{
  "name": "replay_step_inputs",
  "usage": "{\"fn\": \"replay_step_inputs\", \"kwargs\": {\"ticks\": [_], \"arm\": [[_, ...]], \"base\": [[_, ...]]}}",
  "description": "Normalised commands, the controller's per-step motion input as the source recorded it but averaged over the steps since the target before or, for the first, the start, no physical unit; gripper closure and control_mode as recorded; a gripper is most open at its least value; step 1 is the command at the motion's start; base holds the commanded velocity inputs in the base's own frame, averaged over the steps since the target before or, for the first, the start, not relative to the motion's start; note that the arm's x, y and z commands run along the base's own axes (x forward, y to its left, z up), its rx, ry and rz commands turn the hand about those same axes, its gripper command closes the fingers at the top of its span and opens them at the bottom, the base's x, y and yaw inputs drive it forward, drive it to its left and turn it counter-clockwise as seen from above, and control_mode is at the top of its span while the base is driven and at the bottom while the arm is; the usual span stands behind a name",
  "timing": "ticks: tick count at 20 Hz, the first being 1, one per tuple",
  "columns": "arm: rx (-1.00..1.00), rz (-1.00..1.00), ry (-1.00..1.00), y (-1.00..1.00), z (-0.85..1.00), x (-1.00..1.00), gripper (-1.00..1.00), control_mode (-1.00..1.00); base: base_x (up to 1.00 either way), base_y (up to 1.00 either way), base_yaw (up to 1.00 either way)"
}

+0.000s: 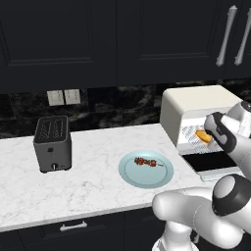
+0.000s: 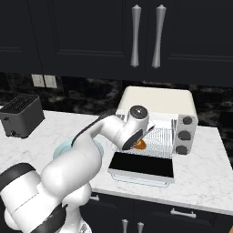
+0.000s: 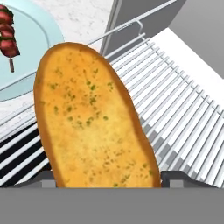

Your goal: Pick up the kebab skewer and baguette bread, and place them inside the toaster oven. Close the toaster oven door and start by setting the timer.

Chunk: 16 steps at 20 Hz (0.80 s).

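Observation:
The golden baguette bread [image 3: 92, 122] fills the gap between my fingertips, and my gripper [image 3: 109, 180] is shut on it across its width. It hangs just above the wire rack [image 3: 183, 109] at the mouth of the cream toaster oven [image 1: 196, 100]. From the right base view the loaf [image 2: 140, 145] peeks out under the hand [image 2: 135, 142]. The toaster oven door [image 2: 142, 166] lies folded down flat and open. The kebab skewer [image 1: 148, 162] rests on the pale blue plate [image 1: 132, 175] left of the oven; the hand view shows its end [image 3: 6, 37].
A black two-slot toaster [image 1: 52, 142] stands at the left of the marble counter. Dark knobs [image 2: 184, 135] run down the oven's right panel. Dark wall cabinets hang above the oven, and the counter's front edge lies just in front of the open door.

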Motion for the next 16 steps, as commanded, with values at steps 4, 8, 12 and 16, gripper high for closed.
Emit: {"fn": "replay_step_inputs", "kwargs": {"ticks": [4,8,12,16], "arm": [[0.0,0.0,0.0,0.0,0.25,-0.25,-1.0,-1.0],[0.0,0.0,0.0,0.06,0.68,-0.32,-1.0,-1.0],[0.01,0.0,0.0,0.2,0.82,-0.49,-1.0,-1.0],[0.09,-0.19,0.01,0.81,0.42,-1.0,-1.0,-1.0]], "base": [[0.0,0.0,0.0],[0.0,0.0,0.0],[0.0,0.0,0.0],[0.0,0.0,0.0]]}}
